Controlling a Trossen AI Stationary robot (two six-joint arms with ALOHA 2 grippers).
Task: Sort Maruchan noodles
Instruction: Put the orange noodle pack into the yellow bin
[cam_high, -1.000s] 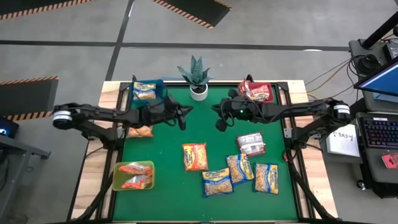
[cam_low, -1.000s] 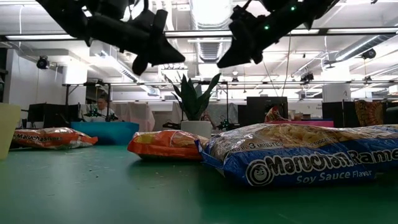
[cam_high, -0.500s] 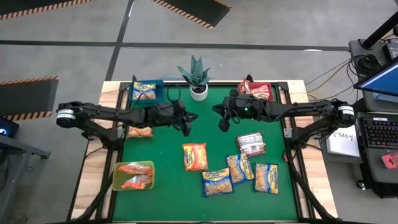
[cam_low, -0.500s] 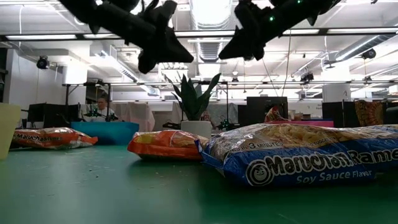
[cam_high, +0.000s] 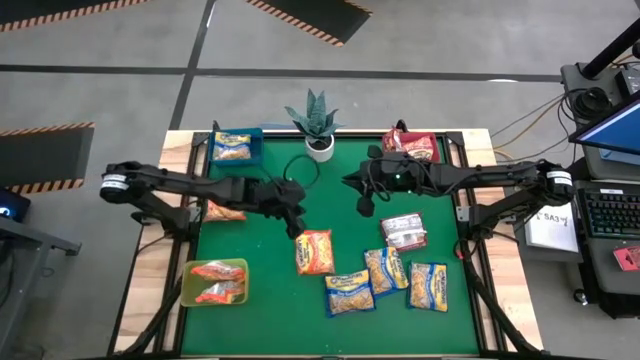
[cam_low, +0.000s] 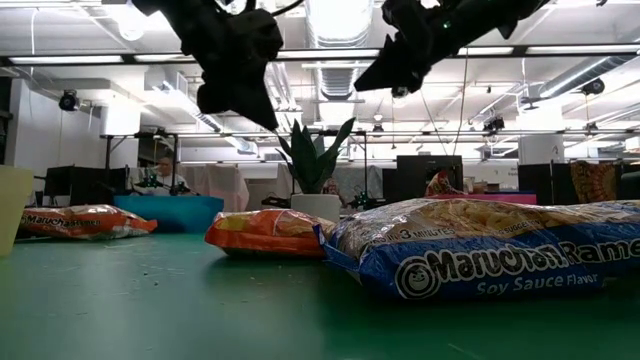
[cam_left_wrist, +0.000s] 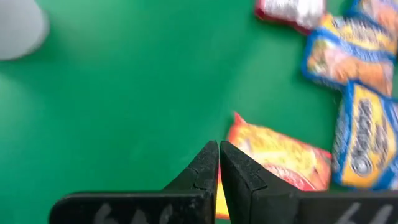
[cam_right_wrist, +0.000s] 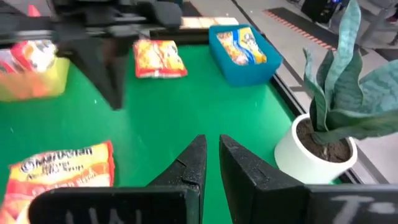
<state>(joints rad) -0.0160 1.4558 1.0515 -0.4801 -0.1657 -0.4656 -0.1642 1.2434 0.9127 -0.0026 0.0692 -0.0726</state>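
- The yellow-green bin (cam_high: 214, 283) is seen at the mat's left front, with two red packets (cam_high: 217, 281) lying inside it.
- An orange packet (cam_high: 224, 211) is seen on the mat's left edge, partly covered by the left arm.
- The blue bin (cam_high: 236, 146) is set at the back left; a yellow packet (cam_high: 233, 147) lies in it.
- The left arm is stretched from the left side across the mat, elbow low; the left gripper (cam_high: 295, 226) is held above the mat, tips pressed together and empty, just beside the upper left corner of the loose orange packet (cam_high: 314, 251).
- The potted plant (cam_high: 317, 120) is placed at the back centre.
- The right arm is extended from the right side; the right gripper (cam_high: 364, 203) is held above bare mat behind the packets, its fingers all but together, nothing between them.
- Three blue-edged packets (cam_high: 385, 279) are grouped at the front right, the first two overlapping; a grey packet (cam_high: 404, 231) lies just behind them.
- The red bin (cam_high: 412, 148) is seen at the back right, with a red packet in it.
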